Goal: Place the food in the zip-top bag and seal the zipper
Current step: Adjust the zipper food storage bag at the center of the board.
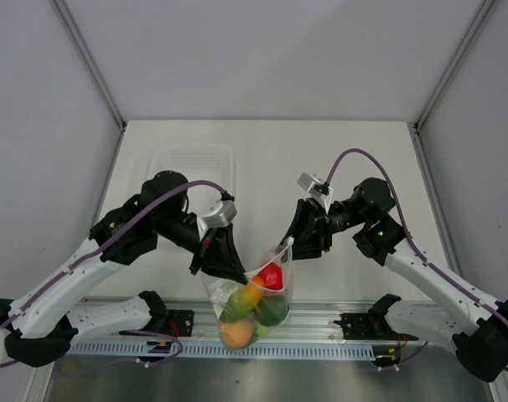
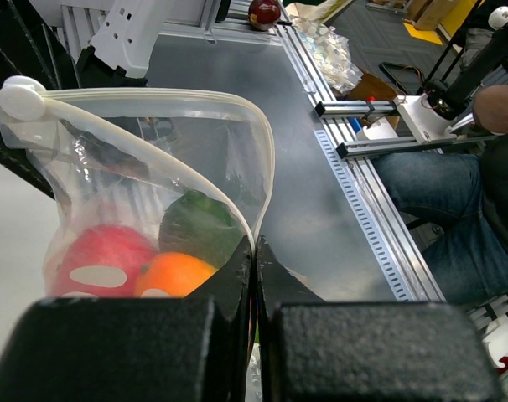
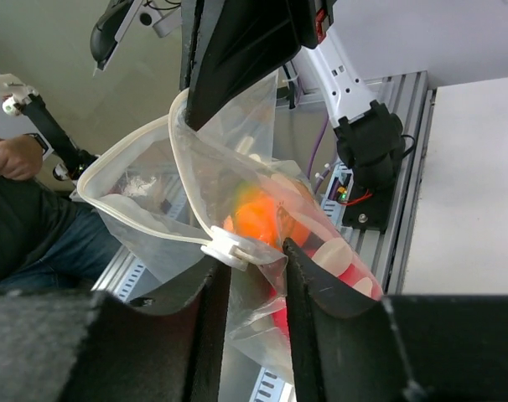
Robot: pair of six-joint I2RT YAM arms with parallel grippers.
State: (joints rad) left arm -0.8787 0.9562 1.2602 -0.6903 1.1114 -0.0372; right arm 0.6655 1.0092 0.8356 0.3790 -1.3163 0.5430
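Observation:
The zip-top bag (image 1: pixel 250 301) hangs in the air between both arms, over the table's near edge. Inside it lies the food: a red piece (image 1: pixel 272 275), a yellow-red mango (image 1: pixel 252 291), green pieces (image 1: pixel 272 311) and an orange peach (image 1: pixel 236 333). My left gripper (image 2: pixel 256 247) is shut on one end of the zipper (image 2: pixel 153 99), whose mouth gapes open. The white slider (image 3: pixel 226 251) sits at the other end. My right gripper (image 3: pixel 254 255) stands open around that corner, with the slider against one finger and bag film between the jaws.
A white perforated tray (image 1: pixel 192 159) lies at the back left of the table. An aluminium rail (image 1: pixel 321 339) runs along the near edge below the bag. A seated person (image 2: pixel 472 201) is beyond the rail.

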